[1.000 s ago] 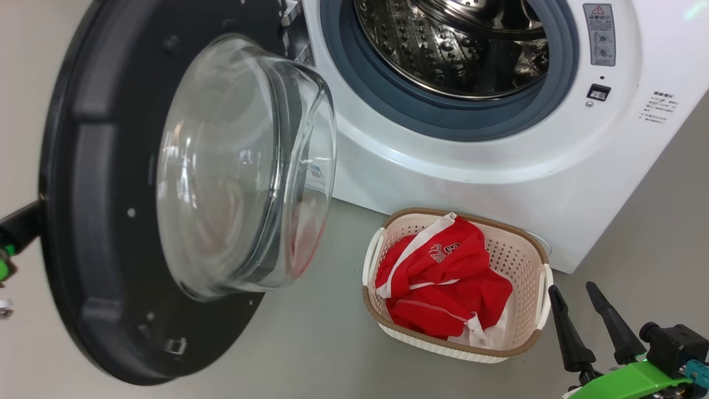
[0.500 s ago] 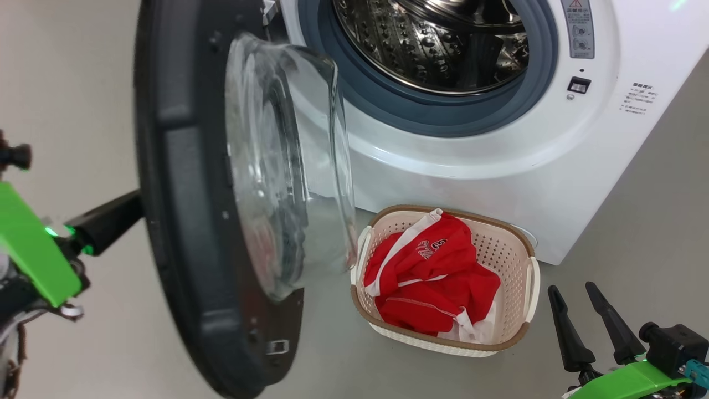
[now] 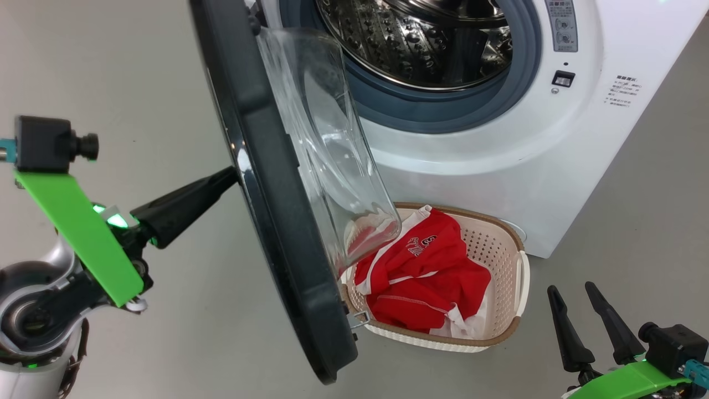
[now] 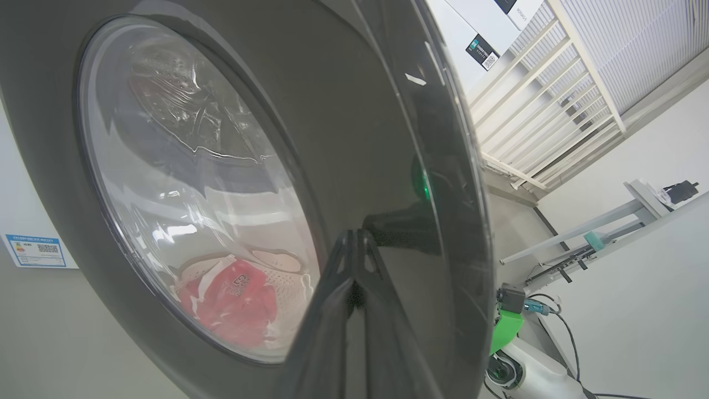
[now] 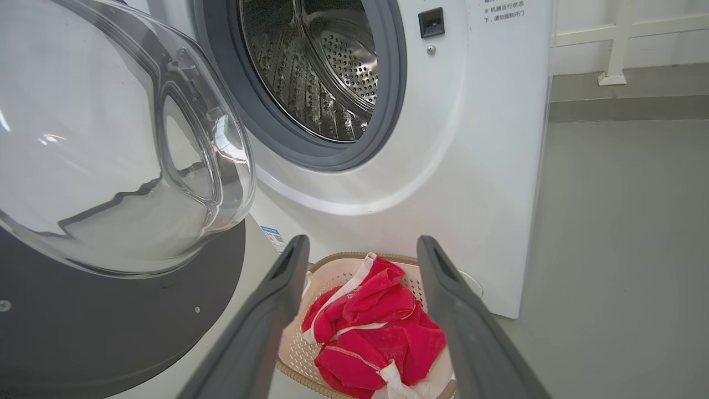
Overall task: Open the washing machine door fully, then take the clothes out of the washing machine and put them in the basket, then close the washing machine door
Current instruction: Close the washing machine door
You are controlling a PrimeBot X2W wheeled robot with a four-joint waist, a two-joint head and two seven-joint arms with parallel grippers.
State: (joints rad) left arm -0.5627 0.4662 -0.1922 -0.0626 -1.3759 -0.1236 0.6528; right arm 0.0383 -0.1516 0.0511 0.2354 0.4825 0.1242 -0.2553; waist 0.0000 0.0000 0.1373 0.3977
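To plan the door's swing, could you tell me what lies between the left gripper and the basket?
The washing machine door: in the head view it stands between the shut left gripper, touching its outer face, and the basket.

Head camera looks down; left wrist camera faces the door [image 3: 282,233] closely; all share it.

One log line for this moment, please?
left pincer: shut, against washing machine door | right pincer: open | clothes: in basket

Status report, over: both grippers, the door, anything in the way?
Left gripper shut, fingers against outer face of door. Right gripper open, empty, beside basket. Door half open; clothes in basket. Basket near door's path; clearance unclear.
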